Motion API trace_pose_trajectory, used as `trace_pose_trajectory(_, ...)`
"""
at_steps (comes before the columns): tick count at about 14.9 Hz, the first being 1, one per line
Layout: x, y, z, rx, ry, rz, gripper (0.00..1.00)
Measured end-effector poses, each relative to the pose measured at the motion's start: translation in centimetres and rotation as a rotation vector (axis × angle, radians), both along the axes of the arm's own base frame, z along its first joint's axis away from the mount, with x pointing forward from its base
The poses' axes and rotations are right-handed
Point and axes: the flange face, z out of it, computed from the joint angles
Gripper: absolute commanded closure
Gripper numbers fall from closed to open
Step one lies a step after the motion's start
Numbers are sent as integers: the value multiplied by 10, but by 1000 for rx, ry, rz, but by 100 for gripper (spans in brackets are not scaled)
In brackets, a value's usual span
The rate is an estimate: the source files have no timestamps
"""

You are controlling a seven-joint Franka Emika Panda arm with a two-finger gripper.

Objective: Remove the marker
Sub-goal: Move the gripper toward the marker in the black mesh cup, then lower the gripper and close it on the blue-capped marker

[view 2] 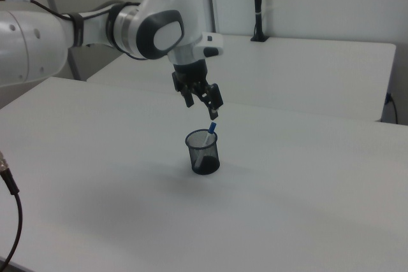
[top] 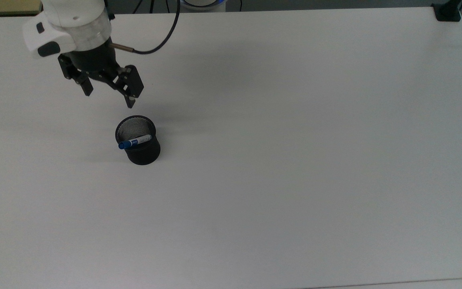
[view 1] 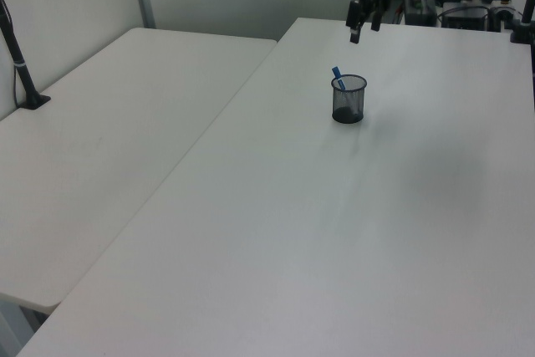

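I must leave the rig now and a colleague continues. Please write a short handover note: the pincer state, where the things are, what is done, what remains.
Pincer: open, holding nothing, in the air above the table, close to the mesh cup but not touching it.
Marker: inside the black mesh cup, leaning, blue cap up and sticking out over the rim toward the top view's left.
Done: nothing grasped yet; the marker is in the cup.
Left: probably bring the pincer over the blue cap, lower, close on the marker, lift it out of the cup and set it on the table.
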Motion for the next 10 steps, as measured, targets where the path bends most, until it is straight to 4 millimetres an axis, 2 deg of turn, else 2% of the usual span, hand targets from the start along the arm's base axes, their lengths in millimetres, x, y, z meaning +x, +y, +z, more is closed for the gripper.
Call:
trace_pose_trajectory(6,23,6,-41,-5,-24,-34,0)
trace_pose_trajectory(8,27,10,-51,-7,-27,-33,4)
trace_pose_trajectory(10,31,12,-58,-10,-38,-33,14)
